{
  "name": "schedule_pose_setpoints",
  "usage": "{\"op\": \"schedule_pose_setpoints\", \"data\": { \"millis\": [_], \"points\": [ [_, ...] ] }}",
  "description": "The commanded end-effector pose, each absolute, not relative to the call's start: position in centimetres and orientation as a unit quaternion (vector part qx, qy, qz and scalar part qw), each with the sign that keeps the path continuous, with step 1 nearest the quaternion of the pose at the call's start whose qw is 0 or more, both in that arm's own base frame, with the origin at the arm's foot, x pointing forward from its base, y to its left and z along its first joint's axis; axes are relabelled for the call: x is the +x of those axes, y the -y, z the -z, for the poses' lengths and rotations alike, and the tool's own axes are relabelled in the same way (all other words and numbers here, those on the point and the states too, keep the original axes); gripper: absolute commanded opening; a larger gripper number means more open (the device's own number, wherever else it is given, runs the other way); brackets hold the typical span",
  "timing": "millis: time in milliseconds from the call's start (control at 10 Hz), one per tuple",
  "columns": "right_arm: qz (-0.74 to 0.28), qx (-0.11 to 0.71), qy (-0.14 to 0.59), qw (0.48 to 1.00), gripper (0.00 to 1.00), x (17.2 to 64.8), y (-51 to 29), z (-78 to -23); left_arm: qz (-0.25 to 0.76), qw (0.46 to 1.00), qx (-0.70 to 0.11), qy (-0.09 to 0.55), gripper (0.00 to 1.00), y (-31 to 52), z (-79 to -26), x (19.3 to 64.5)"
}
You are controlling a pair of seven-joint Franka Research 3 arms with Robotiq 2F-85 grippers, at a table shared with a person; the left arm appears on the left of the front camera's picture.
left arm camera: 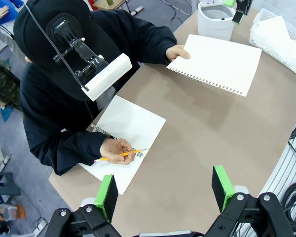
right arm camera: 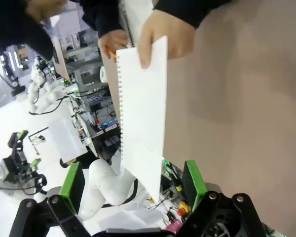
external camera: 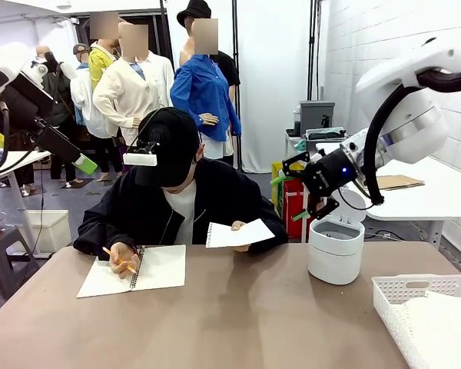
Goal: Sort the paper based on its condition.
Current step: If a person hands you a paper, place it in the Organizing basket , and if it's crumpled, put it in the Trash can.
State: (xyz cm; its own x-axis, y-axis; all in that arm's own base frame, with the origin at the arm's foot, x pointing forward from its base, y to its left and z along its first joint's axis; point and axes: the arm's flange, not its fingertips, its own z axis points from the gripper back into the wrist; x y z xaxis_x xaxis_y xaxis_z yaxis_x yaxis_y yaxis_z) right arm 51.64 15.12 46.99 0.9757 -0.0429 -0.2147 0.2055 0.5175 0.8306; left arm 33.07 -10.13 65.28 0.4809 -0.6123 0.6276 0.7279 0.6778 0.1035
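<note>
The person's hand holds a sheet of paper [external camera: 240, 234] out over the table's far side, its spiral-hole edge showing [left arm camera: 217, 61]. My right gripper [external camera: 289, 197] hangs open just right of that sheet, above the white bin. In the right wrist view the paper [right arm camera: 143, 123] points into the gap of the open right gripper [right arm camera: 132, 185], and no pad is closed on it. My left gripper [external camera: 83, 163] is raised at the far left. It stands open [left arm camera: 164, 190] high over the table, with nothing between its pads.
The person writes with a pencil in an open spiral notebook [external camera: 157, 269] at the table's left. A white round bin [external camera: 335, 252] stands right of centre. A white basket [external camera: 392, 290] holding white sheets sits at the near right corner.
</note>
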Motion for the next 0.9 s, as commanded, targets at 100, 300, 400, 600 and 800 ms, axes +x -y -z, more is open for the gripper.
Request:
{"op": "schedule_pose_setpoints", "data": {
  "millis": [100,300,400,600,800],
  "points": [
    [0.091,0.489,-0.113,0.860,1.00,52.5,-16.6,-45.3,0.385,0.860,-0.086,0.325,1.00,10.3,-65.3,33.0],
    [0.089,0.500,-0.136,0.850,1.00,52.7,-17.7,-43.5,0.385,0.860,-0.086,0.325,1.00,10.3,-65.3,33.0],
    [0.090,0.505,-0.149,0.846,1.00,52.4,-18.2,-42.8,0.385,0.860,-0.086,0.325,1.00,10.3,-65.3,33.0],
    [0.083,0.523,-0.159,0.833,1.00,52.5,-19.5,-41.4,0.385,0.860,-0.086,0.325,1.00,10.3,-65.3,33.0],
    [0.070,0.539,-0.161,0.824,1.00,52.4,-20.5,-40.6,0.385,0.860,-0.086,0.325,1.00,10.3,-65.3,33.0]
  ]
}}
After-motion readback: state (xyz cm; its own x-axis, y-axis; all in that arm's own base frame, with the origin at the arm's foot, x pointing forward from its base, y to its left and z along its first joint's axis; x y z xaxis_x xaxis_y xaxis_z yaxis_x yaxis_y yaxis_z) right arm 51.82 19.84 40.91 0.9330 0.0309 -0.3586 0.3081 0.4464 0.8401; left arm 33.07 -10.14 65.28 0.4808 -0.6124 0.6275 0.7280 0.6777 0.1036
